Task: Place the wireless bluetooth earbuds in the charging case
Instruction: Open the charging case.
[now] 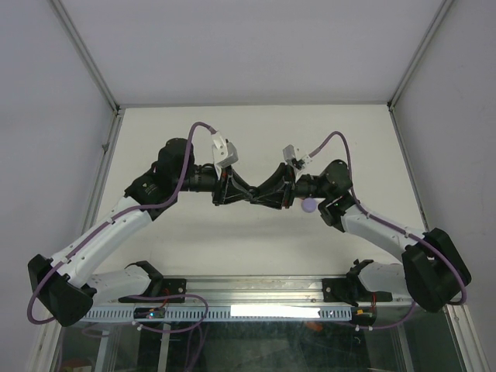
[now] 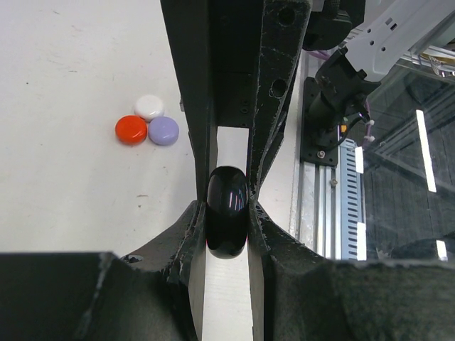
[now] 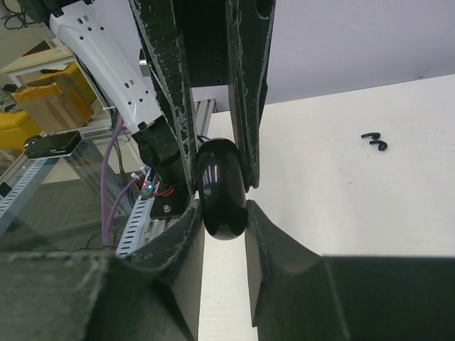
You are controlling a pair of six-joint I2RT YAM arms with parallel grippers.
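The main danger, as I judge it, is a slip. The glossy black rounded piece [image 2: 227, 222] sits at the centre of both wrist views, and the left hand [image 2: 227, 207] and the right hand [image 3: 222, 207] are both closed on its curved sides at once. A shell so smooth and rounded gives the fingers little to bite on. An uneven pull or twist between the two arms could squirt it out onto the surface [image 2: 64, 213], and so could one hand letting go before the other holds firmly. The fingers hide any seam or lid, so I cannot tell whether it is open.

By count there are two hands and one black piece held between them. Three round button-like pieces huddle in the upper left of the left wrist view: one red piece [image 2: 131, 130], one white piece [image 2: 149, 106] and one lavender piece [image 2: 164, 131], touching or nearly so. Two small black hooked pieces [image 3: 381, 145] lie in the upper right of the right wrist view, well apart from the hands, and to my eye they look like earbuds. In the top view only the lavender one shows, just right of centre.
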